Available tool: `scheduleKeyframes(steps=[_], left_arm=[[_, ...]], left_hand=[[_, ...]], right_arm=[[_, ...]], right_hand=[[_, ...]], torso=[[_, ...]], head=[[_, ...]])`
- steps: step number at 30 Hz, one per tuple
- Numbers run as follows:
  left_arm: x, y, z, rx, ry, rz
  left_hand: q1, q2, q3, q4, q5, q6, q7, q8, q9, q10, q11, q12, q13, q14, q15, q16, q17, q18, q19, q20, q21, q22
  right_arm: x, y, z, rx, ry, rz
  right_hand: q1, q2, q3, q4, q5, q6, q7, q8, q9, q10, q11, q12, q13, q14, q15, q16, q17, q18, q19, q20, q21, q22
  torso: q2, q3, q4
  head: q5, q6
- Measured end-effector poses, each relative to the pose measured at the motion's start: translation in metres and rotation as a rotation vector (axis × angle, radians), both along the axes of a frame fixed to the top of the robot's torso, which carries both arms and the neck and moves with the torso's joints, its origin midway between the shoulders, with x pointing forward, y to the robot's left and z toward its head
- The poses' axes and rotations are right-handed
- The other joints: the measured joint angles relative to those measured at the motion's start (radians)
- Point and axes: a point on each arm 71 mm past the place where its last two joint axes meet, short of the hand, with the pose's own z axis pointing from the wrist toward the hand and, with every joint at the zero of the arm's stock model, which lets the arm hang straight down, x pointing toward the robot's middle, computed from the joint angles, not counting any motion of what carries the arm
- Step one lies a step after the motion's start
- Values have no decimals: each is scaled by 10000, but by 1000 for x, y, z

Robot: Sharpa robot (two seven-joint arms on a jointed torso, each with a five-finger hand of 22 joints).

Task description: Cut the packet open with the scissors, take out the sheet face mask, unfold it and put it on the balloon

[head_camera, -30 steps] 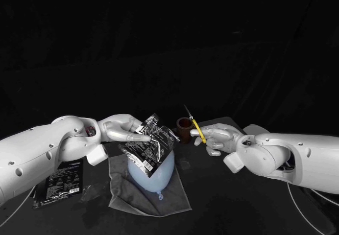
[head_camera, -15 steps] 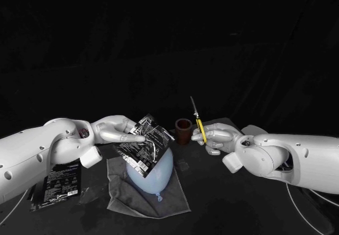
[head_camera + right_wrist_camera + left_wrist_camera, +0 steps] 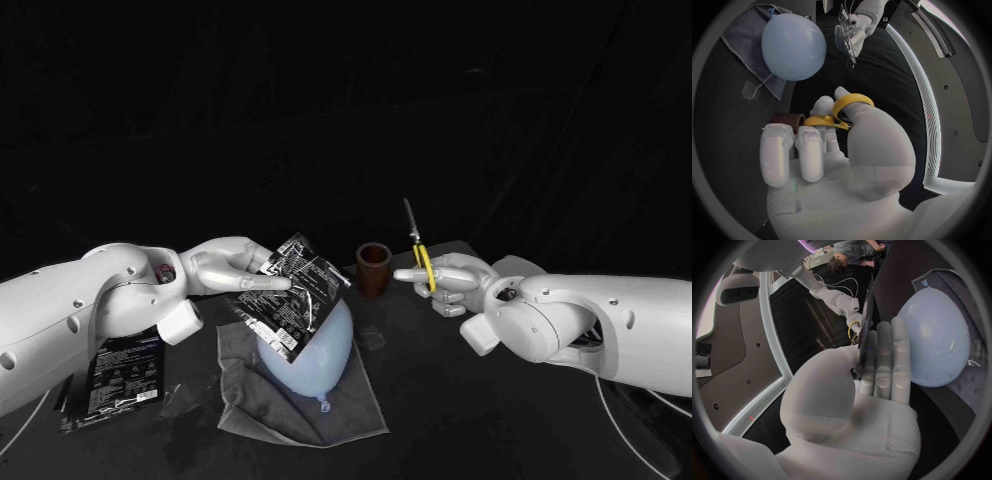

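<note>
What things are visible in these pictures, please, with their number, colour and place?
table: one, black, under everything
cloth: one, grey, spread on the table between the arms
balloon: one, pale blue, lying on the cloth
cup: one, brown, standing behind the balloon
packet: one, black with white print, held up above the balloon
scissors: one pair, yellow handles, blades pointing up, right of the cup
spare packet: at least one, black, flat on the table under the left arm
left hand: white, holds the packet
right hand: white, holds the scissors
</note>
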Motion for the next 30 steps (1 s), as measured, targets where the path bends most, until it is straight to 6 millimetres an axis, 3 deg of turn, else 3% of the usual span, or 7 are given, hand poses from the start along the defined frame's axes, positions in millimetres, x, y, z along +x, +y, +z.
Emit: scheduleKeyframes(steps=[7, 15, 16, 19, 23, 27, 30], left_arm=[[0, -1, 0, 2, 12, -1], [-2, -14, 1, -2, -26, -263], [-2, -17, 1, 14, -50, -312], [-3, -23, 3, 82, -183, -487], [-3, -32, 4, 195, -431, -687], [-3, -40, 6, 285, -723, -869], [-3, -46, 7, 389, -989, -1035]], left_hand=[[0, 0, 0, 0, -19, -16, -14, 3, 0, -1, 1, 0, 0, -1, 0, 0, 1, 36, -1, 0, 0, 4], [0, 0, 0, 0, 13, -17, -14, 2, 0, -3, 3, -1, 25, -1, 2, 0, 32, 38, -1, 0, -1, 8], [0, 0, 0, 0, 13, -17, -14, 2, 0, -24, -16, -1, 41, -13, 14, 0, 48, 38, -1, 1, -1, 8], [0, 1, 0, 0, 13, -18, -14, 1, 0, -56, -18, -1, 60, -56, 17, 0, 78, 39, -2, 1, -3, 17], [9, 9, 0, 0, 13, -19, -14, -58, 0, -126, -18, 1, 98, -162, 18, 0, 118, 40, -5, 3, -4, 19], [25, 25, 0, 0, 12, -19, -14, -75, 2, -183, -3, -30, 113, -198, 51, 0, 146, 43, -78, -5, -4, 23], [25, 25, 0, 0, 12, -23, -16, -76, 3, -198, -19, -58, 123, -275, 55, 0, 175, 44, -129, 10, -4, 31]], right_arm=[[0, -1, -3, -366, 317, 310], [-4, 8, -5, -230, 755, 1532], [-5, 9, -6, -164, 818, 1735], [-9, 15, -6, 101, 1049, 2502], [-16, 21, -6, 432, 1358, 3509], [-23, 26, -5, 628, 1582, 4288], [-27, 30, -4, 700, 1673, 4710]], right_hand=[[-1936, 1283, -471, 2419, 0, 19, 8, 942, 35, 128, -203, 457, -5, -3, -59, 0, -1, -4, 7, -134, 28, 3], [-1762, 1217, 612, 1375, 0, 9, -17, 1110, 5, 96, -240, 496, -4, -2, -59, -5, -5, -6, 27, -155, 28, 8], [-1762, 1217, 621, 1369, 0, -420, -271, 1139, -160, 89, -248, 497, -4, -3, -59, -9, -8, -6, 28, -156, 28, 8], [-1762, 1217, 793, 1346, 0, -1253, -90, -806, -1524, 82, -236, 497, 7, -11, 84, -10, -9, -6, 24, -143, 28, 7], [-1694, 1150, 1044, 1197, 0, -1370, -2, -2621, -2833, 78, -232, 495, 11, -8, 404, -11, -9, -90, 8, 167, 29, 7], [-1359, 1036, 1240, 1023, 0, -1368, 85, -3492, -3519, 44, -197, 494, 13, 0, 519, -33, -8, -150, 40, 309, 67, 5], [-1026, 971, 1158, 757, 1, -1134, 345, -3458, -3561, 42, -194, 493, 12, 0, 520, -17, -7, -151, 38, 379, -25, 2]], torso=[[2, 1, 0], [4, 12, -13], [4, 12, -14], [4, 18, -24], [-1, 25, -30], [-10, 25, -32], [-12, 25, -31]], head=[[33, 9], [101, 12], [105, 15], [114, 20], [116, 22], [107, 46], [81, 70]])
